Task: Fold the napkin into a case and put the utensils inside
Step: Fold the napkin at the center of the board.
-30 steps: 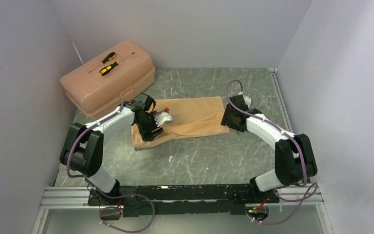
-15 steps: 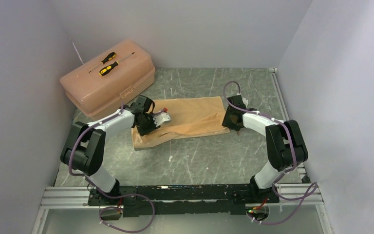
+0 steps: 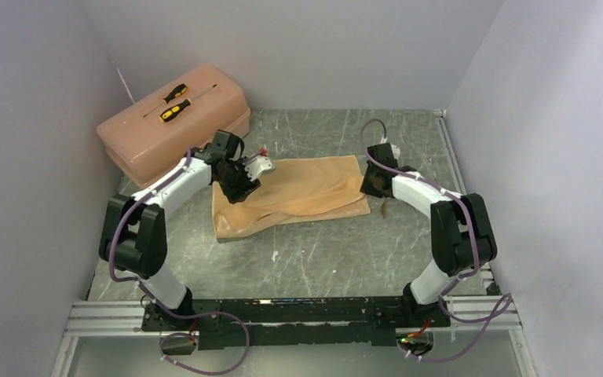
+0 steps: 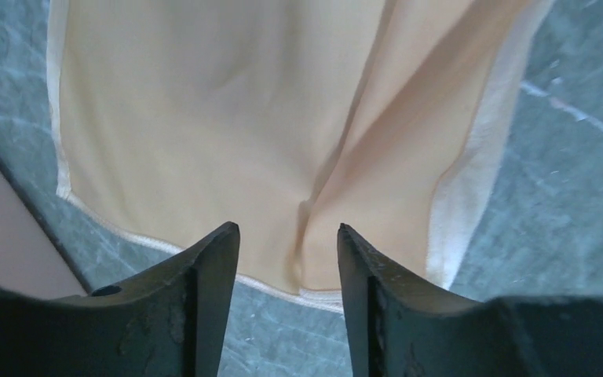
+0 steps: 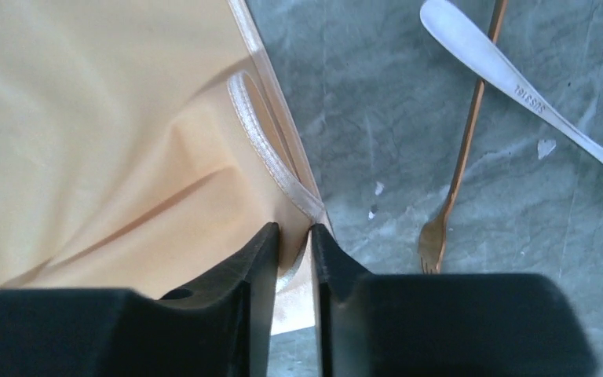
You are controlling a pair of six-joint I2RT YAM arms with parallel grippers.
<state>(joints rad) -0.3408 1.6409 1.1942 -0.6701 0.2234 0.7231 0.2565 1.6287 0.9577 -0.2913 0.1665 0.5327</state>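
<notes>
The left pincer (image 4: 286, 234) has swung to the middle of the napkin's left edge, jaws spread astride a ridge, while the right pincer (image 5: 293, 232) has closed to pinch the right hem, mid-counter (image 3: 338, 255) beside the fork (image 5: 457, 161); both edges likely need lifting evenly for a square fold.

Only one piece of writing shows, in the right wrist view: a short word in small capitals stamped into the silver utensil handle (image 5: 510, 82), which lies just right of the golden-brown fork (image 5: 459, 157) and crosses its thin stem near the top. The letters run along the handle, seen upside down and too small to spell out with certainty
</notes>
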